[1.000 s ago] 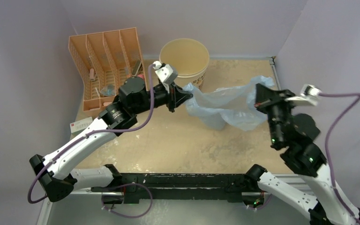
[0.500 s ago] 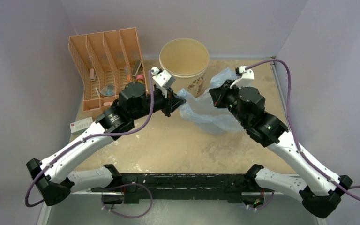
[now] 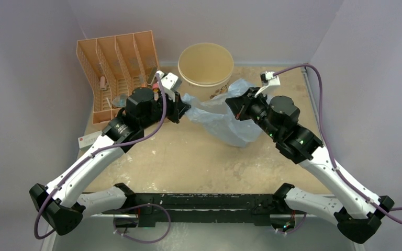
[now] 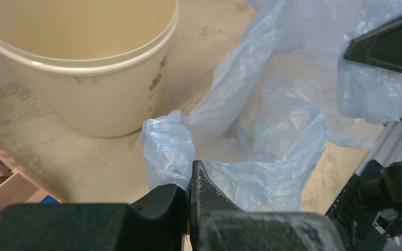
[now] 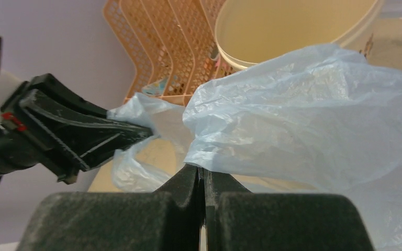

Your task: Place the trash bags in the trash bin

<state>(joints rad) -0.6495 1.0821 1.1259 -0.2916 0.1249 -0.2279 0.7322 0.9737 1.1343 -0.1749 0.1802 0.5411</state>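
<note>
The light-blue trash bag (image 3: 225, 117) hangs stretched between both grippers, just in front of the cream trash bin (image 3: 206, 61). My left gripper (image 3: 185, 109) is shut on the bag's left edge. My right gripper (image 3: 229, 102) is shut on its right part, close to the bin's front right side. In the left wrist view the shut left gripper (image 4: 191, 175) pinches the bag (image 4: 272, 130), with the bin (image 4: 84, 63) at upper left. In the right wrist view the shut right gripper (image 5: 203, 172) pinches the bag (image 5: 314, 115); the bin (image 5: 288, 26) is above.
An orange slotted organizer rack (image 3: 118, 68) with small items stands left of the bin, close behind my left arm. A white card (image 3: 89, 140) lies at the table's left edge. Purple walls enclose the back and sides.
Both grippers moved left with the bag. The right gripper swung in from the far right towards the bin; the left drew back towards the rack. The bag now hangs bunched in front of the bin.
</note>
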